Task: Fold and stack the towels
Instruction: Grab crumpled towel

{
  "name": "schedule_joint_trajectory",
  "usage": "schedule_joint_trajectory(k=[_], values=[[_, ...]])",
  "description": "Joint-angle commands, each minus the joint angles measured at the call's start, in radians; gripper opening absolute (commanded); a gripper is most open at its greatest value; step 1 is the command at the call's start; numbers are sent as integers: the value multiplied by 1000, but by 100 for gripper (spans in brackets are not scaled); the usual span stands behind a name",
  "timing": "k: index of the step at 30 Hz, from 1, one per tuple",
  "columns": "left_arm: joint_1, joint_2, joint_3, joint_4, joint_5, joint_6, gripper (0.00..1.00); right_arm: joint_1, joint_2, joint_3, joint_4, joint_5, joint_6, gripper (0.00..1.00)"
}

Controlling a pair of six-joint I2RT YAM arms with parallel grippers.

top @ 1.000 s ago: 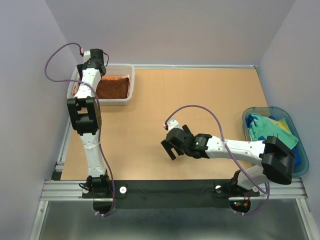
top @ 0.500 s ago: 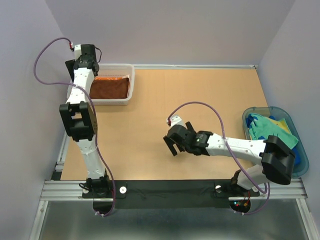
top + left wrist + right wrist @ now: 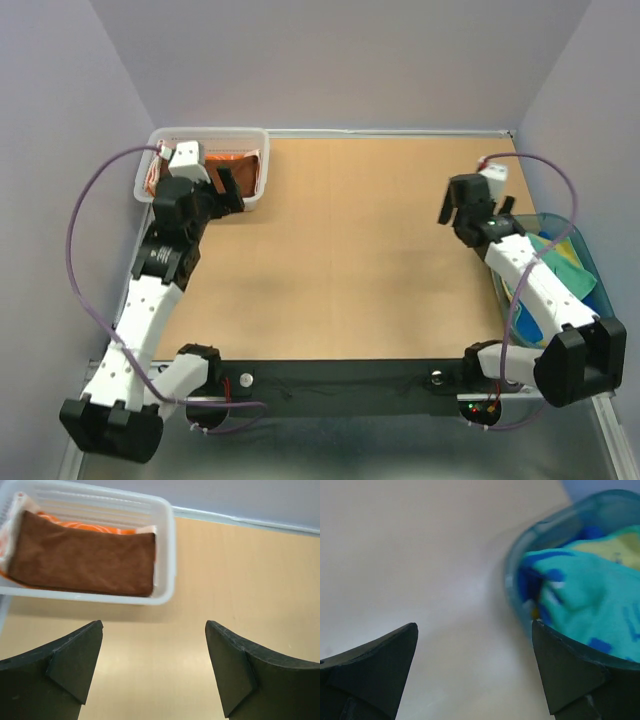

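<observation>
Right table (image 3: pixel 350 250) edge: blue tub (image 3: pixel 512 580), green-blue towels (image 3: pixel 580 595) heaped inside, unfolded. Right gripper (image 3: pixel 475 630) held near tub rim, jaws spread wide, nothing gripped. Left gripper (image 3: pixel 153 630) held over bare table short of basket, jaws wide apart, empty. Far left corner: white basket (image 3: pixel 167 555), brown towel (image 3: pixel 82 560) laid folded on orange towel (image 3: pixel 90 528).

Apparently a robotics laboratory test cell; plain lavender walls (image 3: pixel 330 60) enclose a wooden table (image 3: pixel 350 260); left arm (image 3: pixel 150 300) and right arm (image 3: pixel 530 280), both cabled, stand bolted to a black mounting plate (image 3: pixel 340 385) at its near edge.
</observation>
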Motion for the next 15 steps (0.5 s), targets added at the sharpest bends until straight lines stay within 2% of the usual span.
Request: schedule_joint_trajectory(k=[1,4,5,8,11,15], values=[[-66,-95,-182,124,127,-8,95,-246,-69,13,-59,60,58,100],[-106,-160,-290,159,139,-8,95,-364,-79,-7,-59,63,106,98],[-116,-171,-330,172,144,-11,95,-439,-73,-16,-59,55,145,97],[-138,-202,-373,205,154,-20,93,-603,-39,-33,-59,-49,216,94],[-152,-206,-373,204,141,-20,93,-676,-10,-68,-35,-114,279,90],[-159,-193,-376,207,134,-22,92,-711,41,-120,18,-164,342,81]])
